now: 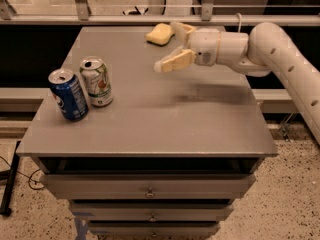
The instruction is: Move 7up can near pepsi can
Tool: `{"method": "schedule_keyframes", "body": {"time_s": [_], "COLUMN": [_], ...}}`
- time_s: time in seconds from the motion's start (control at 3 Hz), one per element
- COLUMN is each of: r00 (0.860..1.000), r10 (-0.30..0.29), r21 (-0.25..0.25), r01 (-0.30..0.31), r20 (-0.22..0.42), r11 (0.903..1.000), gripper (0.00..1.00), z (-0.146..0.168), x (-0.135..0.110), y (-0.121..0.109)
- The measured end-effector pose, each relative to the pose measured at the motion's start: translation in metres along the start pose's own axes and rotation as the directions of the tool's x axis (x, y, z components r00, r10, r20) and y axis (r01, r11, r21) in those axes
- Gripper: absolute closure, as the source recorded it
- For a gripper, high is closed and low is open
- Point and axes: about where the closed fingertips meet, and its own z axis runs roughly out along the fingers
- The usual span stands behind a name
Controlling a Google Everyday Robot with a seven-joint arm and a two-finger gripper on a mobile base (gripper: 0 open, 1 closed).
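The 7up can (97, 82), silver-white with green markings and a red spot, stands upright at the left of the grey cabinet top (165, 124). The dark blue pepsi can (68, 94) stands upright right beside it on its left, almost touching. My gripper (172, 46) is open and empty, held above the back middle of the top, well to the right of both cans. Its cream fingers (175, 61) point left.
A yellow sponge (160, 34) lies at the back edge of the top, just behind my gripper. My white arm (280, 49) comes in from the right. The cabinet has drawers (150, 189) below. A rail runs behind the cabinet.
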Motion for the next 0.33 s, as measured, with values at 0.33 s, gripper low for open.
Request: {"method": "schedule_keyframes", "body": {"time_s": [0.33], "r00": [1.0], "r10": [-0.007], "r21": [0.024], "r01": [0.007], "r20": [0.004], "r11": [0.9997], "gripper": [0.0], "z": [-0.0111], "x": [-0.0038], "y": [-0.0056]}}
